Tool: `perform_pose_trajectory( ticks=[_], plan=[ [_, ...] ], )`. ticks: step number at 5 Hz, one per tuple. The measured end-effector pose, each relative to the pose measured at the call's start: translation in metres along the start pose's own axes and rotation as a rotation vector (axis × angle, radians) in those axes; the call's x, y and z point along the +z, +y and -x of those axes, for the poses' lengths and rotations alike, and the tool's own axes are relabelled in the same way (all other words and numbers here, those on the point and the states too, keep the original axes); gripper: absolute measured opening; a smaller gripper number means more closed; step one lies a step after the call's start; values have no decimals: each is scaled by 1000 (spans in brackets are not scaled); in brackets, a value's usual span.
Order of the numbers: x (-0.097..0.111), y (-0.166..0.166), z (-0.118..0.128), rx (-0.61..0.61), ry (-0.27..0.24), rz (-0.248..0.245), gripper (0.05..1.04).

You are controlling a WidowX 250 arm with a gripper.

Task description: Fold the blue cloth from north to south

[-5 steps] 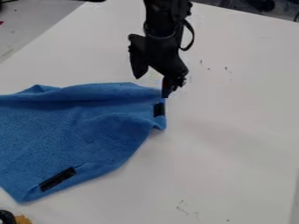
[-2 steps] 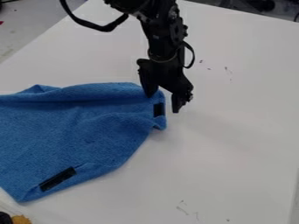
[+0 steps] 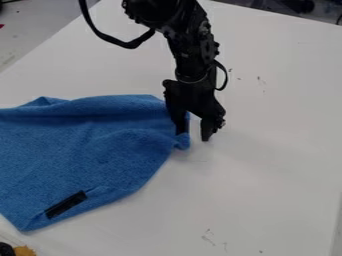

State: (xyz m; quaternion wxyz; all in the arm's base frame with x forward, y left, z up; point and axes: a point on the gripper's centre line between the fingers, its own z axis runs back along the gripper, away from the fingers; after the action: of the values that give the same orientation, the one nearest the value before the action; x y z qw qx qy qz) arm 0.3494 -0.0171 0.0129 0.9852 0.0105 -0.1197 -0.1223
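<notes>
The gripper (image 3: 192,136) hangs over the right end of the blue cloth with its fingers apart, so it stands open. Its left finger is in front of the cloth's right edge, and its right finger is over the white table just beyond that edge. The blue cloth (image 3: 87,150) lies in the left half of the view, with a raised ridge along its far side and a black strip near its lower corner. Part of the cloth's right edge is hidden behind the left finger. I cannot tell whether the gripper touches the cloth.
The white table (image 3: 267,165) extends to the right of the cloth and in front of it, with a few small dark marks on it. At the bottom left corner are a black object (image 3: 6,249) and an orange-yellow object (image 3: 25,251).
The gripper has moved down the view, toward the near side, from the cloth's far right corner to its right edge. Its fingers stay apart, and the cloth looks unmoved.
</notes>
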Motion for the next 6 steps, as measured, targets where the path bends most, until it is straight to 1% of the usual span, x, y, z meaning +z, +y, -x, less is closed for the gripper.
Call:
perform_pose_trajectory(
  ticks=[1, 2, 3, 4, 5, 6],
  plan=[
    [0, -1, 1, -7, 11, 6, 670],
    [0, -2, 1, -22, 5, 13, 359],
    [0, -3, 0, -24, 2, 18, 160],
    [4, 0, 0, -32, 35, 7, 64],
    [30, 5, -7, -14, 72, -47, 55],
    [81, 15, -13, 44, 79, -152, 54]
  ],
)
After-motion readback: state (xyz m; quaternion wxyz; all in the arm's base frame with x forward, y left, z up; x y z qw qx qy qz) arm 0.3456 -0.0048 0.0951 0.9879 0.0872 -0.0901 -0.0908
